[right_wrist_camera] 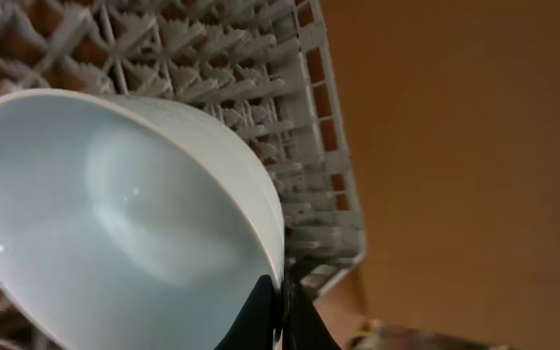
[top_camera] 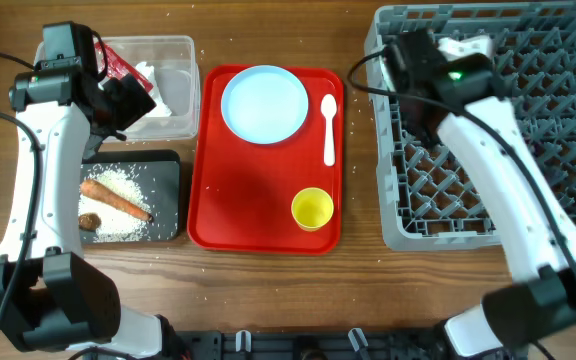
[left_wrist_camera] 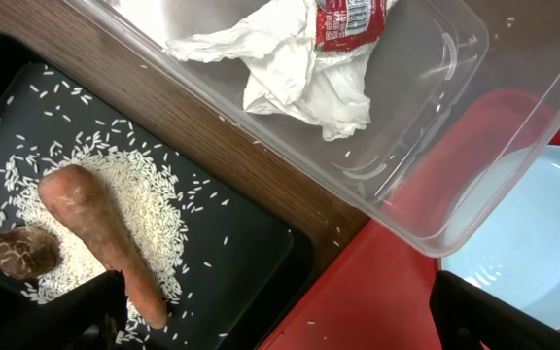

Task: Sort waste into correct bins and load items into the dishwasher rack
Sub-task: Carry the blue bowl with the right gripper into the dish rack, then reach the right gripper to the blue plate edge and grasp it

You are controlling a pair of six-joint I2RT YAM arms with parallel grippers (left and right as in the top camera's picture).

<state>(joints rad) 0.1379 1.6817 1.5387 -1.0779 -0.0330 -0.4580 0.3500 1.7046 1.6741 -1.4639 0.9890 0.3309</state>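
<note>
A pale bowl (right_wrist_camera: 134,224) fills the right wrist view, its hollow facing the camera. The right gripper (right_wrist_camera: 278,316) pinches the rim at the bowl's 5 o'clock, fingers closed on that thin edge and nothing else. Behind it lies the grey rack (right_wrist_camera: 304,126). Overhead, this arm hangs over the rack's 10 o'clock corner.

The step looks like seating the bowl. A rim-only pinch may slip, so the descent should be slow. The bowl should stand on edge between peg rows and bear on the grid before the fingers part.

The left gripper (left_wrist_camera: 290,311) is spread wide and empty, near the tub (left_wrist_camera: 474,126) at 10 o'clock of the red tray (top_camera: 258,190). The tub holds the napkin (left_wrist_camera: 290,68) and wrapper (left_wrist_camera: 348,19). The black tray (left_wrist_camera: 251,253), at 8 o'clock, holds rice (left_wrist_camera: 154,204), carrot (left_wrist_camera: 95,233) and lump (left_wrist_camera: 22,253). The plate (top_camera: 264,103), spoon (top_camera: 329,128) and cup (top_camera: 312,209) wait on the red tray.
</note>
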